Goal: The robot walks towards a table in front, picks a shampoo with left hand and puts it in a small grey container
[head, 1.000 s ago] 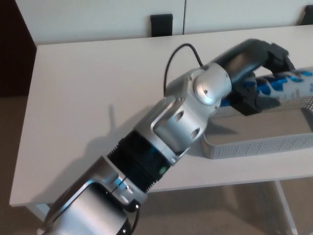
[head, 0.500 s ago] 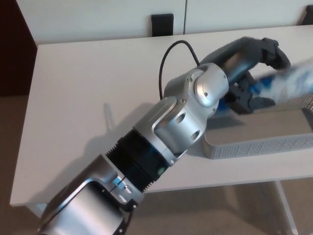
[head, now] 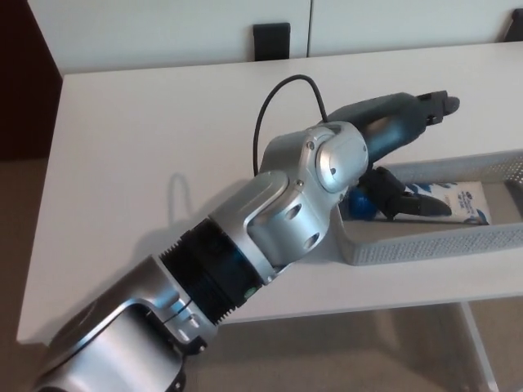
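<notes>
You are looking down on a white table [head: 147, 139] that fills most of the view. Its plain top is evenly lit, with a soft shadow left of centre. Beyond its far edge stand white wall panels [head: 163, 28] split by a vertical seam, with a small black rectangular object [head: 270, 41] in front of them. A dark brown surface [head: 20, 82] rises at your upper left. Beige carpet [head: 20, 237] lies below, and a white table leg [head: 476, 347] shows at lower right.

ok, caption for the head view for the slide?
Left hand open over the small grey container on the table, shampoo lying inside.
</notes>
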{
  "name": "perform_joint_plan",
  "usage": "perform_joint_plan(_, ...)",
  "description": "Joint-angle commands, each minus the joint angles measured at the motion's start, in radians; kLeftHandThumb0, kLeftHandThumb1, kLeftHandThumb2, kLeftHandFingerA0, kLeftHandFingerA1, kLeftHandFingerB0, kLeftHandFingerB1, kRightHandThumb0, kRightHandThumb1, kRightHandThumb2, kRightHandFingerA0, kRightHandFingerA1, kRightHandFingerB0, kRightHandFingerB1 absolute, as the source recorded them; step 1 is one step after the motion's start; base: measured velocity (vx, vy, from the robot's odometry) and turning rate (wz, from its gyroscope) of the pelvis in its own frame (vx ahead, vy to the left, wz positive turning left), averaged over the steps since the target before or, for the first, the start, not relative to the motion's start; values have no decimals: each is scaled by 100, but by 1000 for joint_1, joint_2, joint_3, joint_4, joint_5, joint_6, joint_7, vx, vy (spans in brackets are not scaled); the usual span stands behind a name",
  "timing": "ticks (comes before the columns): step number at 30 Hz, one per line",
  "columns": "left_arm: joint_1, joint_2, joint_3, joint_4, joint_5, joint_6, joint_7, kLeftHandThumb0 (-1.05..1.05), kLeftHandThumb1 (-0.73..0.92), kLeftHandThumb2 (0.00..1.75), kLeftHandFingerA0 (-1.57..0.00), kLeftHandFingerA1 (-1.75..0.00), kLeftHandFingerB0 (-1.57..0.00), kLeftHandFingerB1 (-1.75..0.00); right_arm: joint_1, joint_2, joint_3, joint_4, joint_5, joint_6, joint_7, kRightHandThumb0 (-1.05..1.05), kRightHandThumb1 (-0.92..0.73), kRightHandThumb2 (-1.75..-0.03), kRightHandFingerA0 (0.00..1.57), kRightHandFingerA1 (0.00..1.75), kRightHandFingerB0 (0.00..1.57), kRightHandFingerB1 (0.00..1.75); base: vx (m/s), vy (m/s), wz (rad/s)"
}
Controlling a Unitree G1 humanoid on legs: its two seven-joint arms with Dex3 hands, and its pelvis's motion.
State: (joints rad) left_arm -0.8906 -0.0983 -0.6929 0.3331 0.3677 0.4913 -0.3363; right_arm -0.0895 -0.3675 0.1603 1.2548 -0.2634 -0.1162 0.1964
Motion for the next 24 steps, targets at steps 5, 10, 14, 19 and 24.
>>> perform_joint_plan(5,182,158,44,-367,50,-36,-20,-85,49,88,0,0,0,-5,4,-4,-4,5,1,13,1,-36,-66,-59,66,48,53,41,0,0,0)
perform_joint_plan(10,341,281,157,-706,8,-88,-38,-81,52,60,0,-22,-5,-26,4,-16,5,-2,-9,4,5,-36,-67,-60,67,48,53,41,0,0,0)
perform_joint_plan(14,615,380,402,-1068,-164,-74,-129,-72,44,78,-6,-25,-10,-40,-2,-23,3,1,-8,9,11,-37,-66,-60,65,49,51,41,0,0,0)
perform_joint_plan(19,1022,348,701,-1258,-411,-166,-197,-64,51,57,-23,-30,-27,-30,-1,-54,19,-2,-28,-8,15,-38,-68,-60,67,48,53,41,0,0,0)
perform_joint_plan(24,1446,322,949,-1223,-653,-418,-356,-62,50,56,-27,-32,-29,-31,0,-53,24,6,-30,-5,14,-36,-66,-60,70,51,54,41,0,0,0)
